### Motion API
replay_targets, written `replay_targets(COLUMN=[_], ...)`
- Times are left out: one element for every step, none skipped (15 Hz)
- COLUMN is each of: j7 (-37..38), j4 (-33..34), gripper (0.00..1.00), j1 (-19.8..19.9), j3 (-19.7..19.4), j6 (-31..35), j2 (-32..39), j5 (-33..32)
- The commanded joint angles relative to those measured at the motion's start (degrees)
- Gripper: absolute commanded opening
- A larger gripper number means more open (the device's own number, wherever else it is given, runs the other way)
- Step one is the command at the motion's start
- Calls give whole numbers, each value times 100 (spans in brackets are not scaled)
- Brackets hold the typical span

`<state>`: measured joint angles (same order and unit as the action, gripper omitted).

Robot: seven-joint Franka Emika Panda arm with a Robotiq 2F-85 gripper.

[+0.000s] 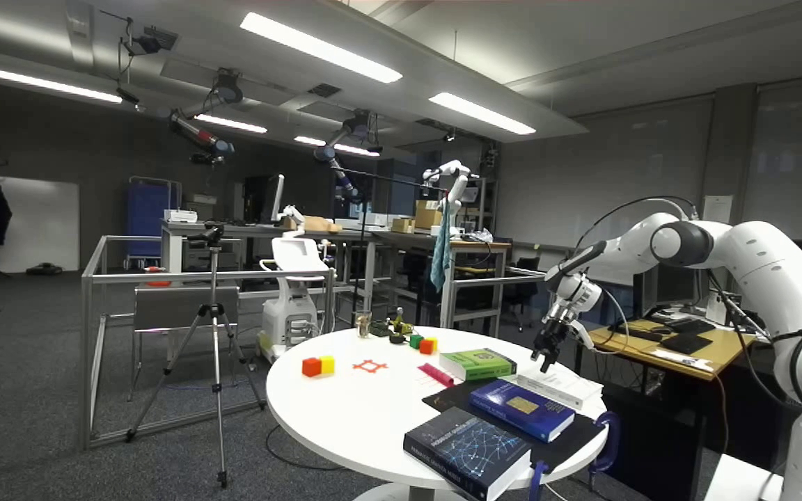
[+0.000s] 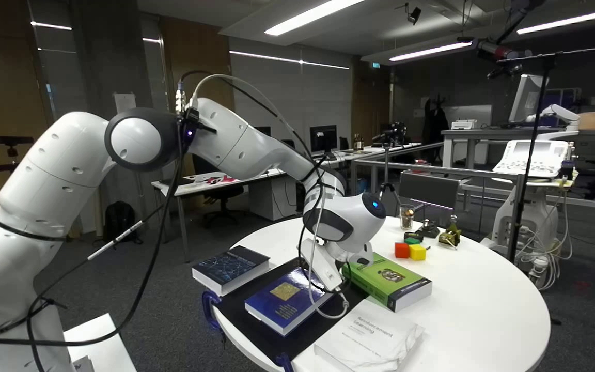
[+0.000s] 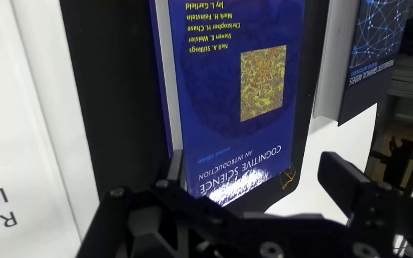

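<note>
My gripper (image 3: 254, 159) stands open, its fingers wide apart and nothing between them. In an exterior view the gripper (image 1: 541, 363) points down above the table, over the area of the white book (image 1: 558, 385) and the blue book (image 1: 521, 409). From the wrist, the blue "Cognitive Science" book (image 3: 210, 111) lies flat beyond the fingers on a black mat (image 3: 113, 79). Its titled end appears between them. The white book (image 3: 13, 89) is at the left and a dark book (image 3: 371, 39) at the upper right. In an exterior view the arm's hand (image 2: 323, 263) hides the fingers.
Beside the white book lies a green book (image 1: 479, 363). Clamps (image 1: 607, 442) grip the round table's (image 1: 296, 410) edge. Farther off are a red cube (image 1: 311, 367), a yellow cube (image 1: 327, 364), a pink item (image 1: 437, 374), an orange-red frame (image 1: 370, 366) and a glass (image 2: 406, 217).
</note>
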<state>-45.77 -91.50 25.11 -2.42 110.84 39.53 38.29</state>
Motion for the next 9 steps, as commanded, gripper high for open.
replay_targets(j7=[-252, -311, -363, -349, -414, -501, -578, -618, -678], j4=[84, 107, 124, 139, 136, 138, 136, 151, 140], gripper=[100, 100, 100, 100, 100, 100, 100, 100, 100], j1=[106, 118, 114, 102, 104, 107, 108, 108, 107], j3=[157, 171, 174, 165, 166, 164, 163, 162, 166], j6=[72, 14, 15, 1, 17, 41, 78, 59, 100], j2=[154, 195, 235, 269, 294, 319, 343, 373, 393], j5=[313, 352, 364, 367, 377, 372, 382, 380, 400])
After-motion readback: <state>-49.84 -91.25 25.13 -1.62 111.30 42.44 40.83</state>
